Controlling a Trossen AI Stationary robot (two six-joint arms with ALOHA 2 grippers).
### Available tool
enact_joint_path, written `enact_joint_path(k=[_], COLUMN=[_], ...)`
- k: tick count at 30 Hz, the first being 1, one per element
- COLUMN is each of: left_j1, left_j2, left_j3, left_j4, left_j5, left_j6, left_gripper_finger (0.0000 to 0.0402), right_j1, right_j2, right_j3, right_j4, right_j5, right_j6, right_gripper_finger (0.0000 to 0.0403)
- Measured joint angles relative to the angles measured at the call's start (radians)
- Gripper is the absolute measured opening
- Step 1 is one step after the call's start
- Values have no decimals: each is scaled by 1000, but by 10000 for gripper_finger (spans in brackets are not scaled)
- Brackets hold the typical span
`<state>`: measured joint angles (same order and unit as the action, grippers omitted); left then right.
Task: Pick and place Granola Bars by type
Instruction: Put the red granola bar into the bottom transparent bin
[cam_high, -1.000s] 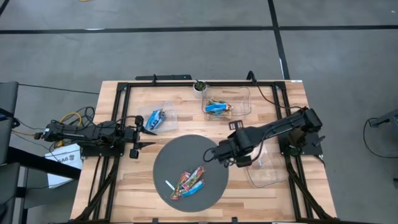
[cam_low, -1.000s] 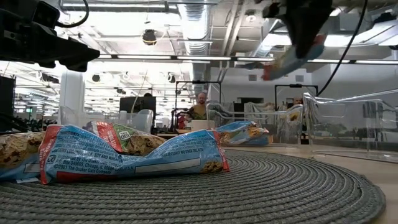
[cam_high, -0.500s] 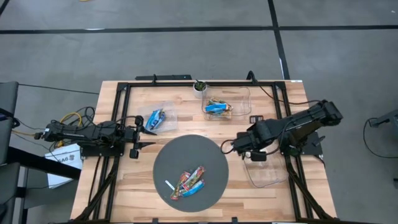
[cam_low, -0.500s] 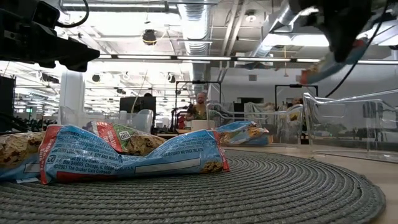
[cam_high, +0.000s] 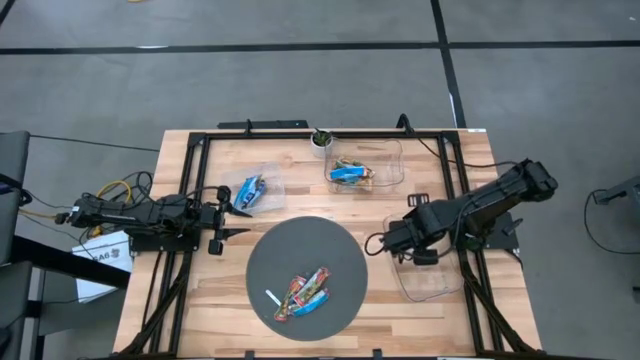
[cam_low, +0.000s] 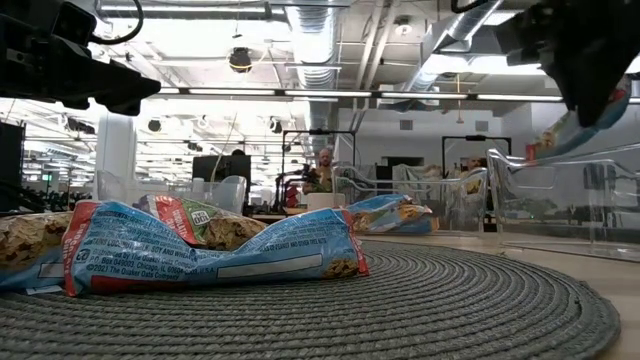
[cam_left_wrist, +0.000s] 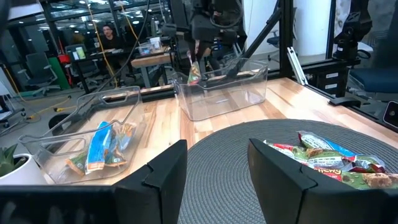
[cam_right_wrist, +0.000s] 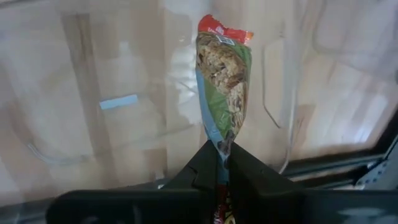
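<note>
While the left gripper (cam_high: 222, 222) waits beside the mat (cam_high: 345, 260), on its left edge, with its fingers (cam_left_wrist: 163, 174) spread and nothing between them, the right gripper (cam_high: 378, 243) is at work at the mat's right side. It hangs just off the mat's right edge, over the far end of the right bin (cam_high: 440, 285), a clear tub standing beside the mat. Its fingers (cam_right_wrist: 242, 167) are pressed together on the tail of a bar (cam_right_wrist: 224, 84) with a red, green and pale blue wrapper. That bar points away from the wrist over the clear plastic of the bin.

In the low view the same bar (cam_low: 570, 125) shows above the bin's rim, clear of the floor of the tub.

On the mat, toward its near side, lies a small heap of bars (cam_high: 306, 290), touching one another, with a white stick (cam_high: 272, 299) just beside them.

Beyond the mat stand two more clear tubs. The left tub (cam_high: 272, 185) holds a blue bar (cam_high: 249, 191). The back tub (cam_high: 392, 160) holds several bars (cam_high: 350, 173), blue uppermost. A small white pot (cam_high: 320, 141) with a plant stands just beside the back tub.
</note>
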<state>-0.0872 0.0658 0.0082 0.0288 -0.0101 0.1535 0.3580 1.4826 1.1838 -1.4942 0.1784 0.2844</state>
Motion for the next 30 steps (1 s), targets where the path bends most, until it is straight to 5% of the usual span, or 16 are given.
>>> enact_joint_path(k=[20,30], left_j1=[0,0], left_j2=[0,0], left_j3=[0,0], left_j4=[0,0], left_j5=[0,0], left_j6=[0,0], left_gripper_finger=[163,163], right_j1=[8,8], right_j2=[-122,-143], right_j3=[-286,-357], right_j4=[322,386], right_j5=[1,3], right_j6=[-83,-23], right_gripper_finger=[22,78])
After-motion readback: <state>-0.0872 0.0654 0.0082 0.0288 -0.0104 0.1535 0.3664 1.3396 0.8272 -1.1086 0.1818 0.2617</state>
